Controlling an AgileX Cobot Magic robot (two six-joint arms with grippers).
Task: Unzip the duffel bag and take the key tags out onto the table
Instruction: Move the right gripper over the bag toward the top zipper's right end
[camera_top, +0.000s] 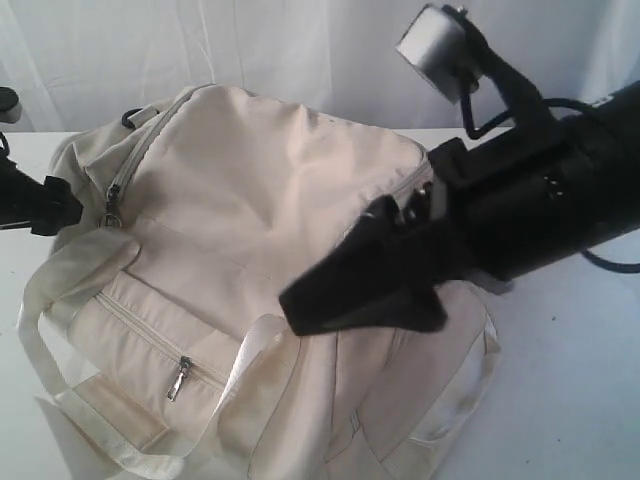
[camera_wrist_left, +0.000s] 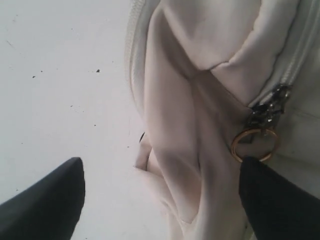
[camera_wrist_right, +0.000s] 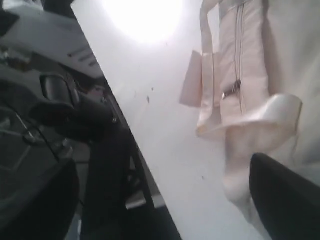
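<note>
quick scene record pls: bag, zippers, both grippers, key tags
bag: duffel bag lying on the table
main zipper: looks closed
front pocket zipper pull: at the closed end
left gripper: open, holding nothing, one finger beside the ringed zipper pull
right gripper: open, holding nothing, above the bag
key tags: not in view

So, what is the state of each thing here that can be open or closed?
duffel bag: zipped shut where visible, lying on the table
front pocket zipper: closed
left gripper: open, empty
right gripper: open, empty
key tags: not in view
</note>
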